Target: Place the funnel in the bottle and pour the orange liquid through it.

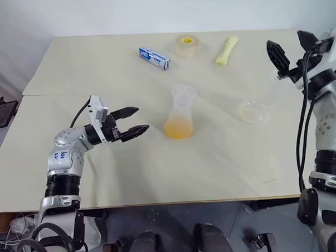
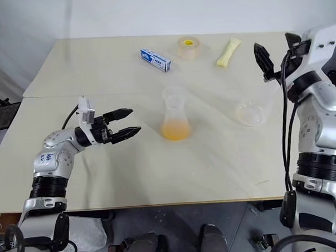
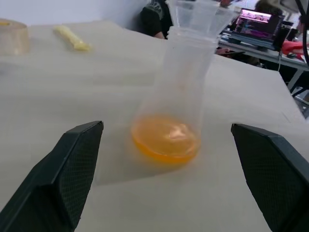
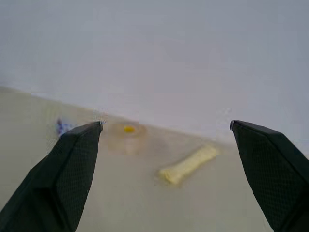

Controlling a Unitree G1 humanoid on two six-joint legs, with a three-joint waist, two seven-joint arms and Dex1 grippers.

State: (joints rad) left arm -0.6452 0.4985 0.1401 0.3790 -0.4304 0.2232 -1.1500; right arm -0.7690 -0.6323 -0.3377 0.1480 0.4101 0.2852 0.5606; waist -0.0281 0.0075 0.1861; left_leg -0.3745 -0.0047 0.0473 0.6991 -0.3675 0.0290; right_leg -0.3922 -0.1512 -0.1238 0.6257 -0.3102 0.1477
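Already the orange liquid (image 1: 178, 128) sits in the base of the bottle (image 1: 181, 115), which stands upright near the middle of the table (image 1: 103, 179), and the funnel (image 3: 198, 14) rests in its neck, flared rim up. By our reading, the pour looks done. The clear cup (image 1: 254, 111) stands upright on the table to the bottle's right, apart from it, and we see no liquid left in it.

What any coming move turns on is how the bottle lies from each arm. Our left gripper (image 1: 131, 121) hovers just beside the bottle on its left, pointing level toward it, with both black fingers spread wide and nothing between them; in the left wrist view the bottle stands squarely between the two fingers. The bottle's long axis is vertical, so a level approach from the side suits it. Our right gripper (image 1: 290, 54) is raised well apart, above the table's far right edge, fingers also spread and empty, aimed toward the tape roll (image 1: 187, 46) and the pale yellow packet (image 1: 227, 50). The left arm is clearly nearer.
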